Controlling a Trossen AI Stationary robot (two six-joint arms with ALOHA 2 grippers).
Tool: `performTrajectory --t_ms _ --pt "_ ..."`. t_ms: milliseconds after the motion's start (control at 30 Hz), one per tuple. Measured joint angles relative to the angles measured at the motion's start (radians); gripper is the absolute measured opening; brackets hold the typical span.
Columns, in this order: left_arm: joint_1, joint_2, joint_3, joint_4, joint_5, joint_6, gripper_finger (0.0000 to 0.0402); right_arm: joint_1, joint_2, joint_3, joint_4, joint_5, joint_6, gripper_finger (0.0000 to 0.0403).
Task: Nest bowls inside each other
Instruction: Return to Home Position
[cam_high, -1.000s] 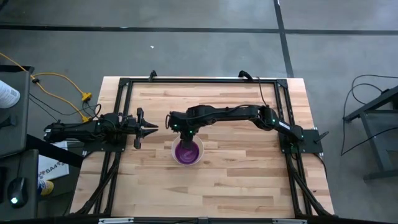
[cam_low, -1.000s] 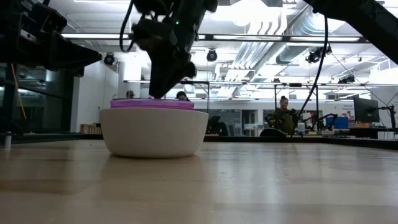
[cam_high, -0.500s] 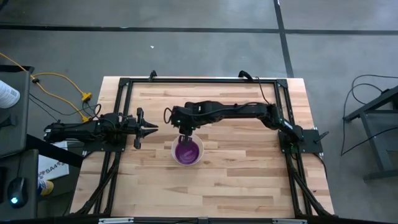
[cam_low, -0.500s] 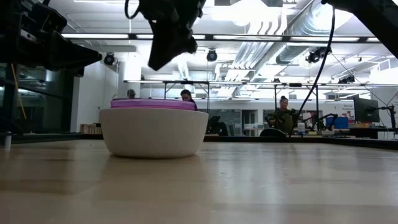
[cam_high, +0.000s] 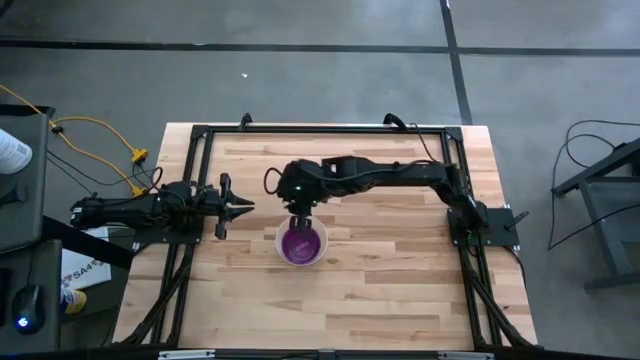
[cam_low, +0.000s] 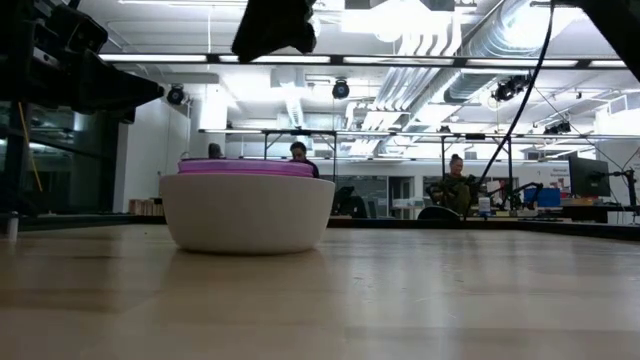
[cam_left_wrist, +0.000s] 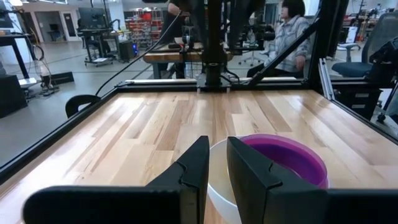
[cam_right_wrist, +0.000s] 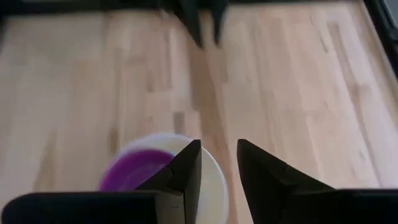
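Observation:
A white bowl (cam_high: 318, 249) stands upright on its base on the wooden table, left of the middle, with a purple bowl (cam_high: 299, 243) nested in it; the purple rim (cam_low: 245, 167) shows just above the white wall (cam_low: 247, 215). My right gripper (cam_high: 299, 211) hangs open and empty well above the bowls' far side, slanting down; its fingertips (cam_right_wrist: 217, 144) frame bare table beyond the white bowl (cam_right_wrist: 214, 186). My left gripper (cam_high: 240, 207) waits level at the table's left, fingers (cam_left_wrist: 217, 140) slightly apart and empty, pointing at the bowls (cam_left_wrist: 292, 163).
A black metal frame (cam_high: 320, 130) runs round the table's edges. Bare wood lies on every side of the bowls. Beyond the far edge, people sit at desks (cam_low: 455, 185) in the room.
My right gripper has risen from just over the purple bowl's rim to well above it, tipping less steeply downward, with its fingers open throughout. The nested bowls have stayed where they were.

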Motion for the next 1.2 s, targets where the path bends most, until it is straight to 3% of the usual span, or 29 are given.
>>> performTrajectory --t_ms 133,367,567,833,1200 --pt "0.000 0.000 0.000 0.000 0.002 0.000 0.0058 0.007 -0.099 -0.162 0.118 -0.036 -0.002 0.0097" --pt "0.000 0.000 0.000 0.000 0.001 0.000 0.0058 0.023 -0.365 -0.670 0.491 -0.049 0.029 0.0097" --pt "0.000 0.000 0.000 0.000 0.000 0.000 0.0058 0.041 -0.556 -0.986 0.743 -0.057 0.035 0.0097" --pt "0.000 0.000 0.000 0.000 0.001 0.000 0.0058 0.035 -0.757 -1.305 0.978 -0.082 0.034 0.0097" --pt "0.000 0.000 0.000 0.000 0.001 0.000 0.0058 0.034 -1.082 -1.661 1.122 -0.081 0.055 0.0097"
